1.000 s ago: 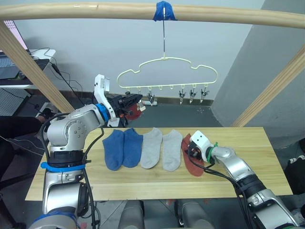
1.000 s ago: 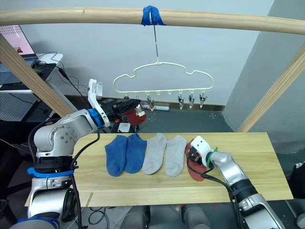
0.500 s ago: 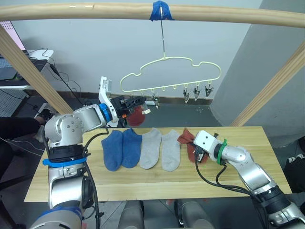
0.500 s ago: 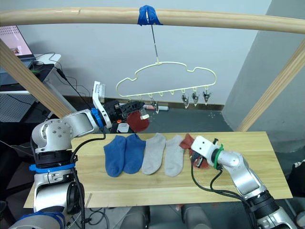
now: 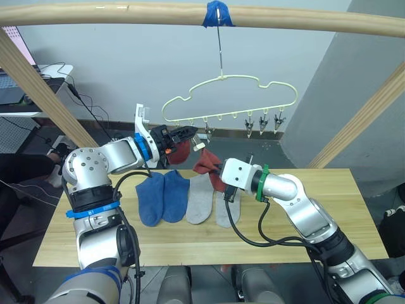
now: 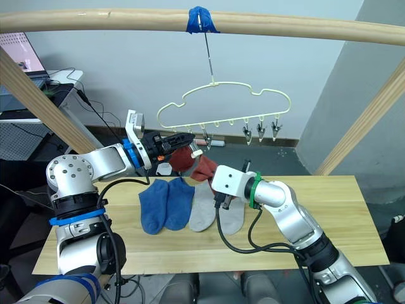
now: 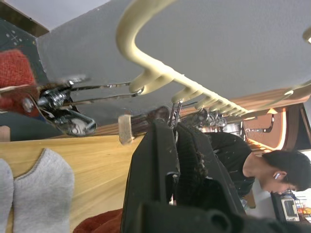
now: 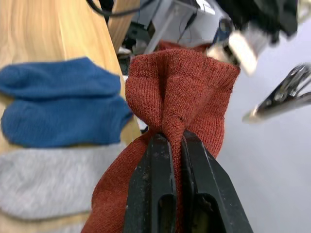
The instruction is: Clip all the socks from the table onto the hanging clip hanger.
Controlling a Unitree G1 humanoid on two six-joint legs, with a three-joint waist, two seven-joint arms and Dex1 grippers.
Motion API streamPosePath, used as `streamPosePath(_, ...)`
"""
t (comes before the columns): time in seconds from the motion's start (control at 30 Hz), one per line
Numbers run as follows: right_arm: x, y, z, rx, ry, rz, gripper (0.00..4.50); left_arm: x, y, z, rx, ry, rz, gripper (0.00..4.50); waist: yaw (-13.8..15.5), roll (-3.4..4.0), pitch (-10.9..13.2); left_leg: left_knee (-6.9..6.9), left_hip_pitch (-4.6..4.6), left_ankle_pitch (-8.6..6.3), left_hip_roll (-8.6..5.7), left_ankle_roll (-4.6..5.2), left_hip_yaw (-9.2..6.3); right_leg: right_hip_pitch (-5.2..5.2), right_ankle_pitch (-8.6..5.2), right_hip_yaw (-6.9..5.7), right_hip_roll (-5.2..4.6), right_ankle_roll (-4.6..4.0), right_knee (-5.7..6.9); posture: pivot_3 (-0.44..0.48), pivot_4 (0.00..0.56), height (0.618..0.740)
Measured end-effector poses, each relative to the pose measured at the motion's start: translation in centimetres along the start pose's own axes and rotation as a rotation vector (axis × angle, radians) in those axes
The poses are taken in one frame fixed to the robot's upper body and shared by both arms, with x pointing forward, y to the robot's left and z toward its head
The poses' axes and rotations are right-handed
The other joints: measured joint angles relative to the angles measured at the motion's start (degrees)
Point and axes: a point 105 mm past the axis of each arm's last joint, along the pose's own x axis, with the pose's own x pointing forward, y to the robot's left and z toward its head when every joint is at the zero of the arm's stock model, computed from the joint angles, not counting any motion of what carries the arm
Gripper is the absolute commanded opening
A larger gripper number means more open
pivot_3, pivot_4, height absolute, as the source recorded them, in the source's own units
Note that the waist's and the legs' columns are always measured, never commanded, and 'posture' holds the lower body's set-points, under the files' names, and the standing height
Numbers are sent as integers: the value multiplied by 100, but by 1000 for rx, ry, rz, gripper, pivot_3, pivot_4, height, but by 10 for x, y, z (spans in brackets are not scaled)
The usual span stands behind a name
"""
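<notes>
Fingers of the right gripper (image 8: 172, 145) are clamped together on a bunched fold of a rust red sock (image 8: 182, 92), which is lifted off the table (image 5: 329, 209) and fans out just beyond the fingertips. Ahead of those fingertips hang the metal clips (image 5: 264, 123) of the clip hanger (image 5: 231, 95). The left gripper (image 5: 183, 133) has its fingers pressed together on one clip (image 7: 173, 112) near the left end of the row, with a second red sock (image 5: 180, 152) just beside it. Two blue socks (image 5: 161, 196) and two grey socks (image 5: 201, 197) lie side by side on the table, below both grippers.
</notes>
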Motion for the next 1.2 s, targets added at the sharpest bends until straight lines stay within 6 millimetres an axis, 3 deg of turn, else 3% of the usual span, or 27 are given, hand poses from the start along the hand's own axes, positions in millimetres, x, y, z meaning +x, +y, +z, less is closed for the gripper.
streamPosePath(0.57,14,-8,-2,-25,22,-3,38,-3,-3,-2,49,2,-13,0,7,0,0,-2,0,0,0,-1,1,-2,0,0,-1,-1,0,7,204,740)
streamPosePath(1.07,15,-18,-8,-20,26,-44,0,-10,0,2,137,-14,1,4361,6,-1,1,-7,-5,0,0,-1,2,-7,0,0,-2,-1,-2,10,197,740)
streamPosePath(1.2,16,-18,-8,32,10,-45,1129,-18,-2,7,303,-28,47,4500,4,-1,1,-11,-4,1,1,-1,3,-8,1,2,-2,-1,-3,20,196,740)
